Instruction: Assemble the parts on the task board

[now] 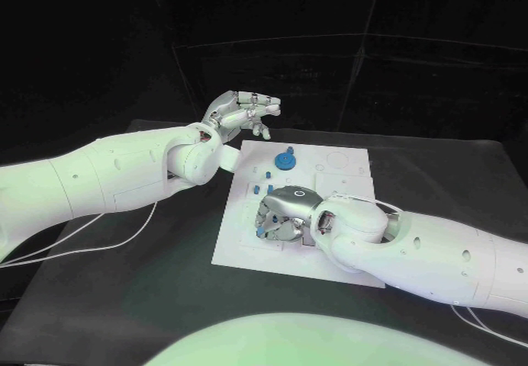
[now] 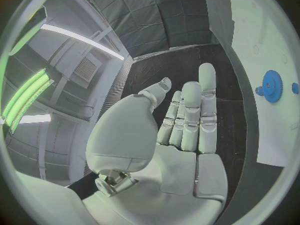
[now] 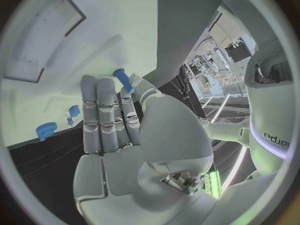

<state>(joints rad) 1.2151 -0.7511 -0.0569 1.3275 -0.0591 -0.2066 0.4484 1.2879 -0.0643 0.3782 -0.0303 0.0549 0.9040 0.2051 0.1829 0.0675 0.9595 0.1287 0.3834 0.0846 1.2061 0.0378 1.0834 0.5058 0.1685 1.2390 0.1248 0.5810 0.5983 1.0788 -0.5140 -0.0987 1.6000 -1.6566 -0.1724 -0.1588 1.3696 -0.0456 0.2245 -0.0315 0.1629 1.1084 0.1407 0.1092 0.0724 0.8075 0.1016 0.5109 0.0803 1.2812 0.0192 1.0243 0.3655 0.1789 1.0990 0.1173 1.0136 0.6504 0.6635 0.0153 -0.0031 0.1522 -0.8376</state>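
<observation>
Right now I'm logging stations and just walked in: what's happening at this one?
The robot is assembling blue parts on the white task board. Its right hand is above the board, pinching a small blue peg at its fingertips. Its left hand hangs off the board's far left corner, holding nothing. A blue gear sits on the board.

Task board [image 1: 330, 171]: white, marked with thin outlines, lying on a black worktop [image 1: 132, 290]. Blue gear-shaped part [image 1: 284, 161] stands on the board's far half; small blue parts [image 1: 262, 187] sit on the board just nearer than the gear. Right hand [image 1: 288, 213]: silver, over the board's middle; a blue part [image 3: 123, 79] shows at its fingertips in the right wrist view. Left hand [image 1: 240, 114]: silver, beyond the board's far left corner, against black. Both arms white.
</observation>
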